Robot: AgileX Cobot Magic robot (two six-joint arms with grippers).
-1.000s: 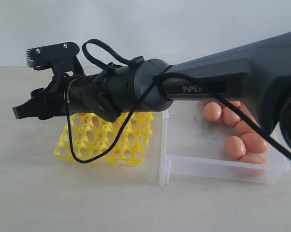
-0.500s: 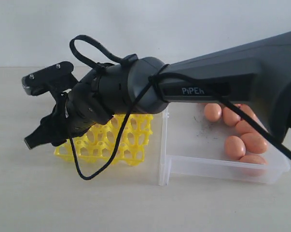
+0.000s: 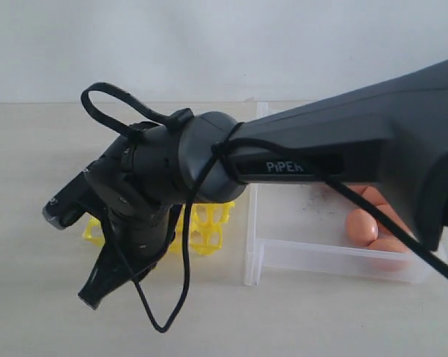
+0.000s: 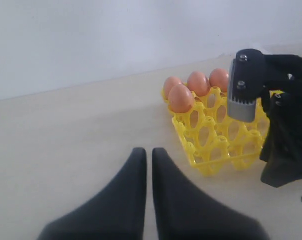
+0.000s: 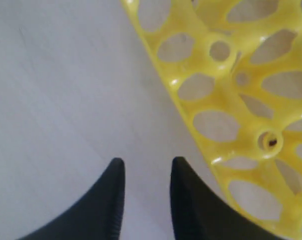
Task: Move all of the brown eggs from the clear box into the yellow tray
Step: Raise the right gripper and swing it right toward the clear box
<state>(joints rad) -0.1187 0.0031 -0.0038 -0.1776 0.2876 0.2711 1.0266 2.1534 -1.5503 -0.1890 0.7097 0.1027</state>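
I see a big pale table (image 3: 357, 320). My right arm (image 3: 372, 156) is long and dark, and it reaches across the table from the right. It hides part of the clear box (image 3: 320, 256), which sits on the right side. The yellow tray (image 3: 205, 223) sits just beside the box, on its left.

My right gripper (image 5: 145, 165) points down at the bare table, just beside the edge of the tray. Its two fingers have a gap between them, and nothing is in the gap. My left gripper (image 4: 146, 152) is well above the table near the tray. Its fingers are pressed close together with nothing in them.

A few brown eggs (image 3: 361, 227) lie at the right end of the box, partly behind my arm. Four more eggs (image 4: 181, 98) sit in cups on one side of the tray.
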